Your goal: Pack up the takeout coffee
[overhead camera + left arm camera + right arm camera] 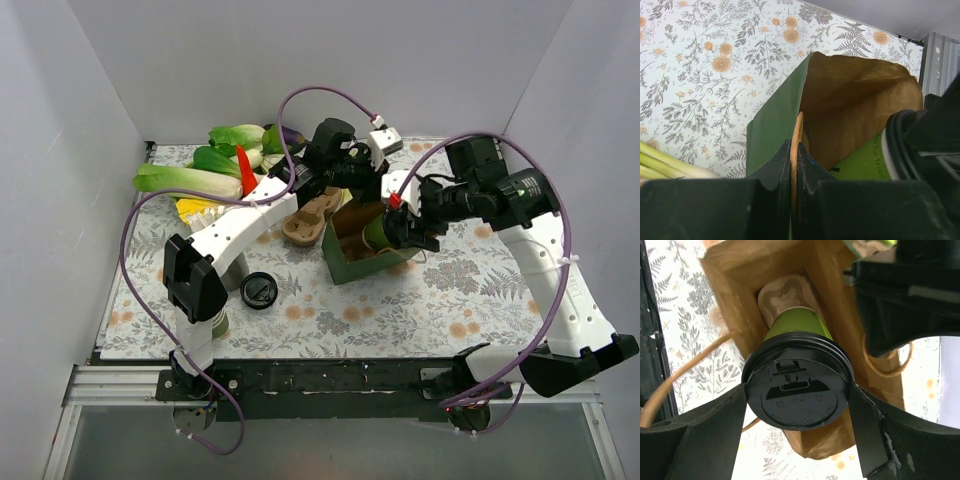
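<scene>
On the counter (470,300), the takeout coffee (381,232) sits in the mouth of the bag (352,268), over a cup tray (785,290) inside. A second tray (310,220) lies just left of the bag, a loose lid (259,290) nearer left, vegetables (200,178) behind

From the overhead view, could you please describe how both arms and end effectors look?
Both the left arm and right arm have white shells and black joints, each trailed by a purple cable. The left end effector and right end effector are black, with two fingers.
</scene>
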`<state>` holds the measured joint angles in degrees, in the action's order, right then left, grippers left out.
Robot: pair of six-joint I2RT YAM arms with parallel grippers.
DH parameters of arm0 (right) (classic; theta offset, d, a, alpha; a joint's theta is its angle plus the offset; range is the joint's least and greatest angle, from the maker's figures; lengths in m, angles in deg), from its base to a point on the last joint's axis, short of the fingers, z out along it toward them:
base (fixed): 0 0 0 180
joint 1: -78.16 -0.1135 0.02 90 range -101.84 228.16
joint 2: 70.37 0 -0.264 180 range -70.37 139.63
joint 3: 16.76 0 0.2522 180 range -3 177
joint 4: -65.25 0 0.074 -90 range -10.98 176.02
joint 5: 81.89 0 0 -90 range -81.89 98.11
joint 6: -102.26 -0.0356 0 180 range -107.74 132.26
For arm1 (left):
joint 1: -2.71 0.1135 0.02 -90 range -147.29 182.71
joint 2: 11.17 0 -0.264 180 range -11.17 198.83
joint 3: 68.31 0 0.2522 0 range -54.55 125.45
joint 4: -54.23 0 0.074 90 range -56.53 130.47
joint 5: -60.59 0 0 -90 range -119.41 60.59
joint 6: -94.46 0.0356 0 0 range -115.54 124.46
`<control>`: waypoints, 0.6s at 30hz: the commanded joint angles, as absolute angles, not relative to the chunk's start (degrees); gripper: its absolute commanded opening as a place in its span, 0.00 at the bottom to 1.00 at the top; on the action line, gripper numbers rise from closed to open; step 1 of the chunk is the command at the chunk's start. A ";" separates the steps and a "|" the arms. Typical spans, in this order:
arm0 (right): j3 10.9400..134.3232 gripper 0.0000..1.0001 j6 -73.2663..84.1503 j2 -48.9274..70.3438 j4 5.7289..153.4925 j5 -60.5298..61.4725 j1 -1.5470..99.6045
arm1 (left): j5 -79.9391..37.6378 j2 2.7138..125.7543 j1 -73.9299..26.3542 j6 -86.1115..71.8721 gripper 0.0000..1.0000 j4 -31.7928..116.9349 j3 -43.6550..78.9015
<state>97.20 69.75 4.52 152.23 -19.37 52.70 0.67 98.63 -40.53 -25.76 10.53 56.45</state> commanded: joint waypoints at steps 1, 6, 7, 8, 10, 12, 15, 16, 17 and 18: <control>92.37 0.01 71.14 1.44 149.59 -12.81 49.86 | 1.08 91.93 -40.71 -27.09 0.00 10.15 56.46; 85.96 0.01 73.16 -1.90 148.72 -8.94 46.34 | 2.49 91.05 -40.88 -27.88 0.00 10.15 55.76; 83.33 0.01 73.25 -3.47 148.10 -8.50 45.56 | 2.58 90.96 -40.97 -28.14 0.00 10.23 55.50; 82.09 0.01 73.43 -4.36 147.49 -8.06 45.29 | 2.93 90.61 -40.97 -28.41 0.00 10.32 55.32; 79.89 0.01 73.52 -6.46 145.12 -6.66 44.24 | 5.91 90.26 -40.97 -27.98 0.00 10.32 53.83; 78.21 0.01 72.82 -7.61 141.62 -5.34 43.79 | 7.75 90.08 -41.23 -28.67 0.00 10.41 52.60; 77.51 0.01 73.08 -8.41 138.88 -3.14 43.18 | 8.64 90.25 -41.23 -29.64 0.00 10.58 51.63; 77.42 0.01 73.42 -8.15 138.09 -2.44 42.91 | 9.17 90.25 -41.23 -29.47 0.00 10.50 51.63; 77.50 0.01 73.34 -7.80 137.90 -1.48 42.91 | 9.43 90.25 -41.23 -29.38 0.00 10.58 51.63; 77.68 0.01 73.25 -7.53 137.64 -1.12 42.82 | 9.61 90.34 -41.23 -29.20 0.00 10.50 51.54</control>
